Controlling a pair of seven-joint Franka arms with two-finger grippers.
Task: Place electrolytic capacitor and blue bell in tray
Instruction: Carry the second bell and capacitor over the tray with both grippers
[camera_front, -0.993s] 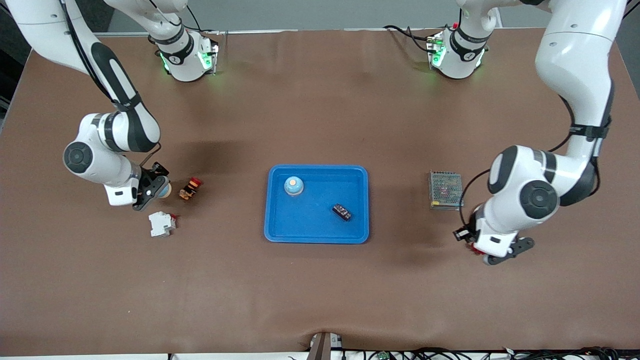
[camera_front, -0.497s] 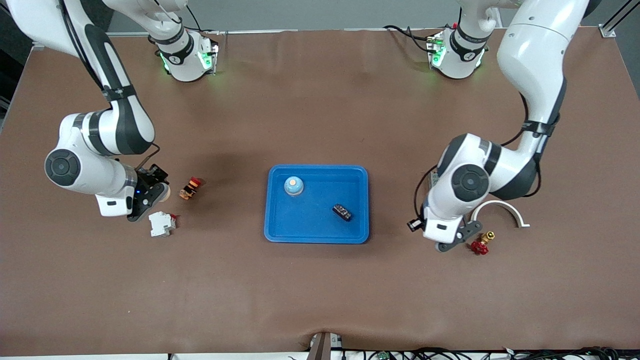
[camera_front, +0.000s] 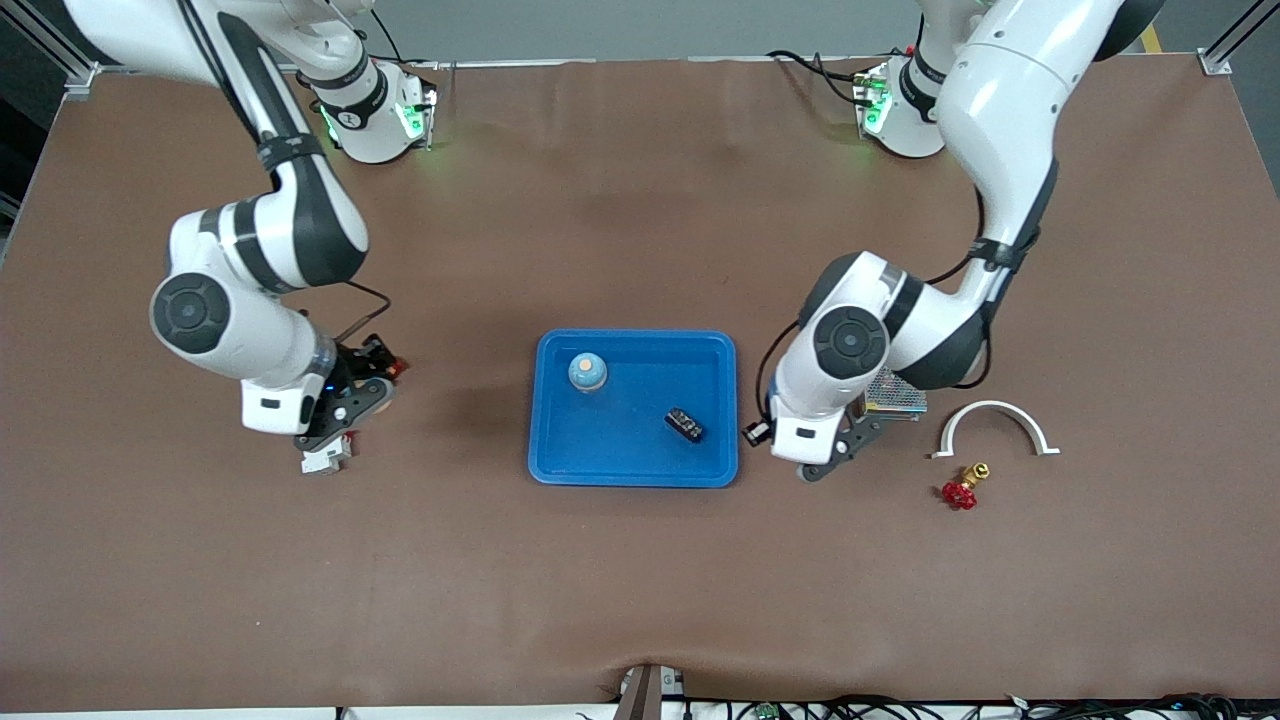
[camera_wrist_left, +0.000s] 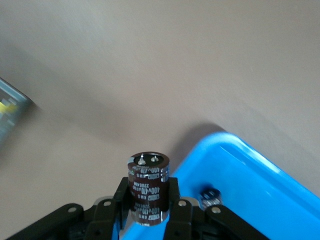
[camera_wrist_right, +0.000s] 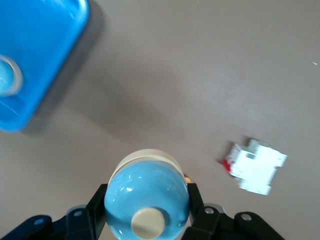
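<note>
Capacitor (camera_wrist_left: 148, 189), a dark brown cylindrical electrolytic part with white print, is clamped upright between the fingers of the left gripper (camera_wrist_left: 148, 212), which hangs over the table just beside the edge of the shallow bright-blue rectangular plastic tray (camera_front: 720, 400) at the left arm's end. A glossy light-blue domed bell with a cream button (camera_wrist_right: 146, 202) is clasped by the right gripper (camera_wrist_right: 146, 220) over bare brown table (camera_front: 640, 600), well apart from the tray's edge at the right arm's end, with a white plastic breaker block (camera_wrist_right: 256, 166) lying nearby. In the tray, a second small blue dome (camera_front: 587, 372) sits near one corner and a small black block (camera_front: 685, 425) lies nearer the front camera.
</note>
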